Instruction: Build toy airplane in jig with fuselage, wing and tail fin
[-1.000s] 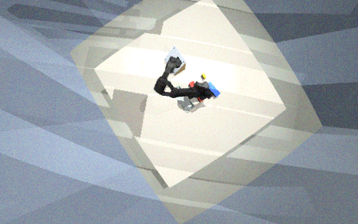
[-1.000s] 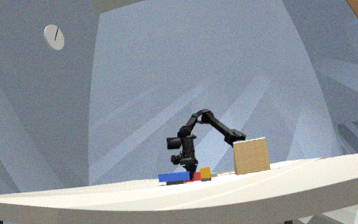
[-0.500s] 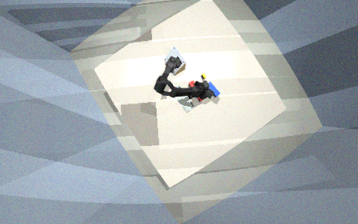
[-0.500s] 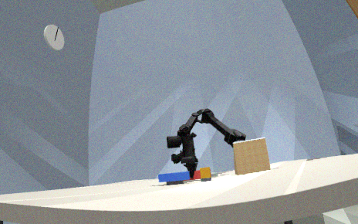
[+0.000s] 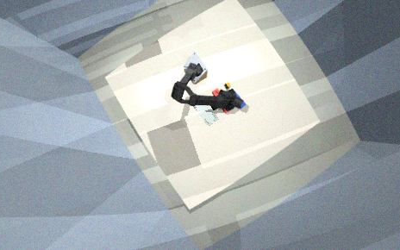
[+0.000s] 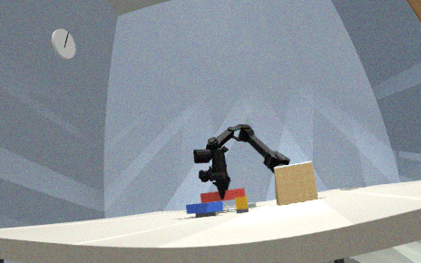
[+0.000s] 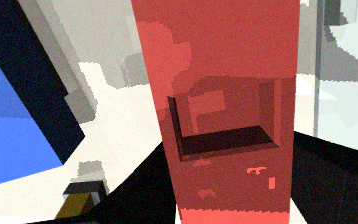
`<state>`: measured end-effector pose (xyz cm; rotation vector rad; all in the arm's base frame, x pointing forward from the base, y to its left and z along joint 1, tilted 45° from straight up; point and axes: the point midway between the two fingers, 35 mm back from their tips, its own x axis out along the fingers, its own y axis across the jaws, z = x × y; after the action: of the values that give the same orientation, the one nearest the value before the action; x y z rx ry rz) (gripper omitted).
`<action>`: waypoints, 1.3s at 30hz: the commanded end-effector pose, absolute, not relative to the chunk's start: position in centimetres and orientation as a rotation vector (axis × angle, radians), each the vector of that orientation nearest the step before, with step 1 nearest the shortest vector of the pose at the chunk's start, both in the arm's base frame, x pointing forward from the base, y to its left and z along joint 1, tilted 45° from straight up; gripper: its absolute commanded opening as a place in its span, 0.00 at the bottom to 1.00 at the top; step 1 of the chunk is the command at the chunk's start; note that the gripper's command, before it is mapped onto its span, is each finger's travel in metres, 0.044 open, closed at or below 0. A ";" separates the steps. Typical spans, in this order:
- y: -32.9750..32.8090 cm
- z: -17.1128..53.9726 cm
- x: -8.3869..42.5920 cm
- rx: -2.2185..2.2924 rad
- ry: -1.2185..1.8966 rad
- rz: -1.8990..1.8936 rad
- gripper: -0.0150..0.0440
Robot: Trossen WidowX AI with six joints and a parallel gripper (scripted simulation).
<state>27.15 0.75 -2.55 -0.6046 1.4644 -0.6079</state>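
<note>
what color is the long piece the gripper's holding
Red; it shows best in the wrist view: the fuselage.

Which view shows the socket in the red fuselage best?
The wrist view: the socket opens toward the camera, its walls visible. The top view hides it under the arm; the exterior view shows only the fuselage's side.
</note>
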 end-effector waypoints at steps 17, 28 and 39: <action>5.2 2.2 26.9 -0.592 1.453 -0.609 0.25; 5.3 3.5 26.8 -0.595 1.456 -0.603 0.25; 2.0 4.4 27.4 -0.608 1.468 -0.573 0.25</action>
<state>27.35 2.75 4.14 -0.5958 1.4693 -0.5833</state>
